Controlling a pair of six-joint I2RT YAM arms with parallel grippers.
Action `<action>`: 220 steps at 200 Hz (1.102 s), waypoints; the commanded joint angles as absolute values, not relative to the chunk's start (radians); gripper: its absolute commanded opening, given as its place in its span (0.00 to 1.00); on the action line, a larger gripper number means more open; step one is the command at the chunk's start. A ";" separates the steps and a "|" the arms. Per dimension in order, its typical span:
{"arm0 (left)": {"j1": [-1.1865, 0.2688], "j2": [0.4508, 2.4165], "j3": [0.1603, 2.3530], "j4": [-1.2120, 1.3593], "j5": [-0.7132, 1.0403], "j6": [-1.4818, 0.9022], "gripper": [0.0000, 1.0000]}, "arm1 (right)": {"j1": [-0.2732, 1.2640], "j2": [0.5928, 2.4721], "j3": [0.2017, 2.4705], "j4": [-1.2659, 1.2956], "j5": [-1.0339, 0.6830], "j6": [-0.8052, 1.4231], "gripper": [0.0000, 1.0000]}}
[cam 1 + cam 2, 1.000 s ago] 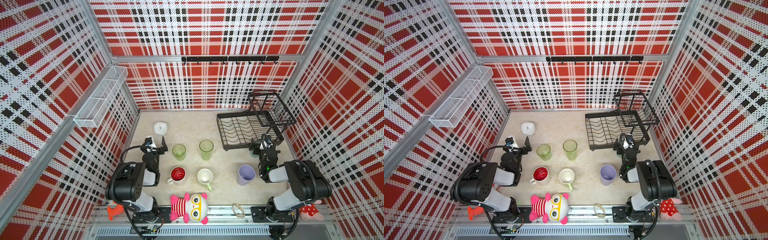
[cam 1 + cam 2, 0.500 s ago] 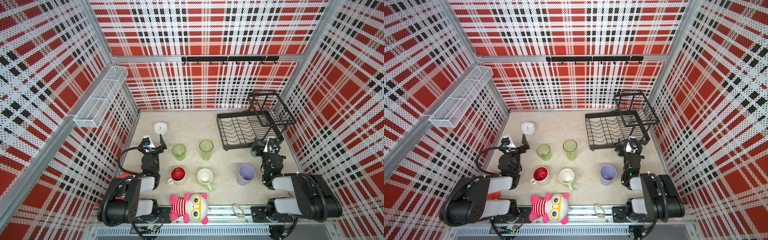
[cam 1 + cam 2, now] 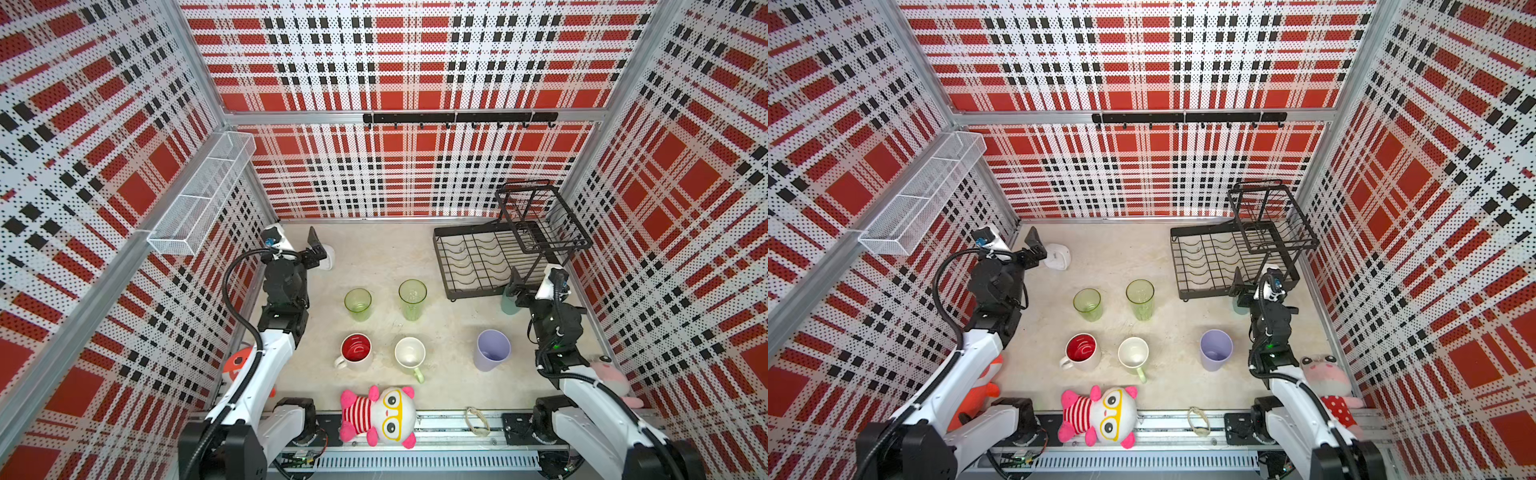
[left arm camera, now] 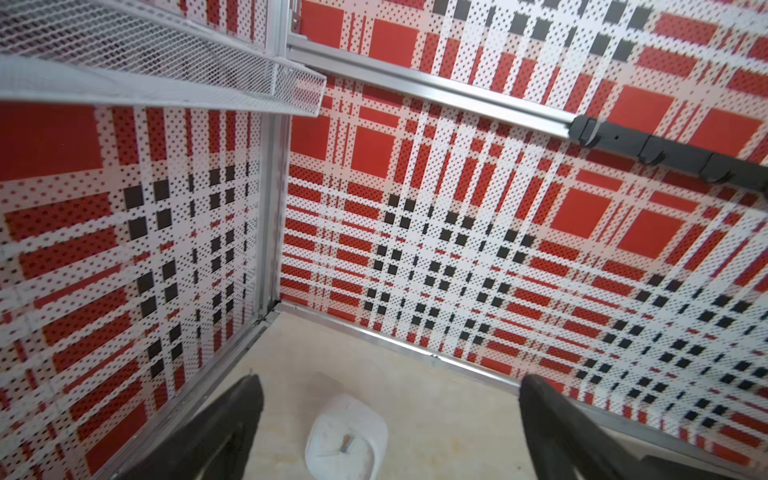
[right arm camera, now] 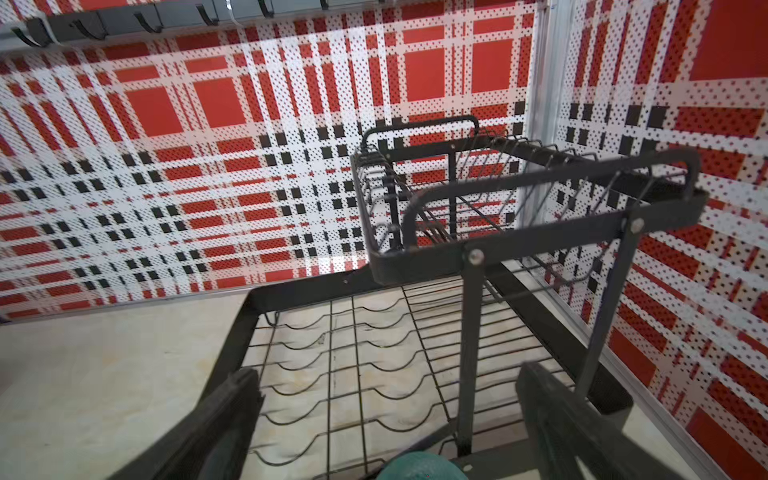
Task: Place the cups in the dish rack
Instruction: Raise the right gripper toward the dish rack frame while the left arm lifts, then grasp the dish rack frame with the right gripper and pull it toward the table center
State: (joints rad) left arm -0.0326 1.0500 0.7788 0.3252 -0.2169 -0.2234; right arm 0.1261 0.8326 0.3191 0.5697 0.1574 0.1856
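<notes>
Jaws, left: the left gripper (image 3: 314, 246) is wide open and has hold of nothing. It hangs near the far left corner, high up and short of the white clock (image 3: 328, 258), which is not a cup.
Jaws, right: the right gripper (image 5: 386, 374) is also wide open and empty. It hangs at the near right corner of the rack (image 3: 441, 257), and the teal cup (image 5: 419, 467) shows just below its fingers.
Rack: it stands at the far right of the table (image 3: 449, 324). We see nothing in the lower tier or in the upper basket (image 3: 540, 216).
Cups: all six are on the table, outside the rack.
- The teal cup is just beside the rack's front edge, and we cannot tell which way up it stands.
- The lavender cup (image 3: 492, 350) is near it.
- The two green cups (image 3: 358, 303) stand in the middle.
- The red mug (image 3: 356, 352) and the pale mug (image 3: 410, 355) are nearer to the robot's base.
Progress: we judge that nothing is loaded and the first pick is not yet made.
Risk, right side: the teal cup is close to a rack post (image 5: 469, 332). A finger coming down there may hit the wire or push the cup over.
Risk, left side: closing here would take nothing, as the clock is well below the fingers.
Risk, loading: the upper basket hangs over part of the lower tier, so a lifted cup may knock it.
Risk, green cups: they are clear and tall, so a grip off centre may tip them.
</notes>
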 commanded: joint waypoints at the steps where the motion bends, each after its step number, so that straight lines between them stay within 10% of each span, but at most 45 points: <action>1: 0.010 1.054 0.889 -0.009 -0.092 -0.347 0.98 | 0.141 0.799 0.420 0.256 0.151 0.265 1.00; 74: 0.316 0.988 0.714 0.164 0.613 -0.709 0.98 | 0.156 0.988 0.874 -0.196 -0.140 0.262 0.84; 125: -0.045 1.067 0.880 -0.156 0.195 -0.347 0.98 | 0.154 1.264 1.336 -0.505 -0.095 0.155 0.80; 220: -0.307 1.179 0.894 -0.126 0.001 -0.233 0.98 | 0.013 1.755 1.908 -0.806 -0.092 0.116 0.80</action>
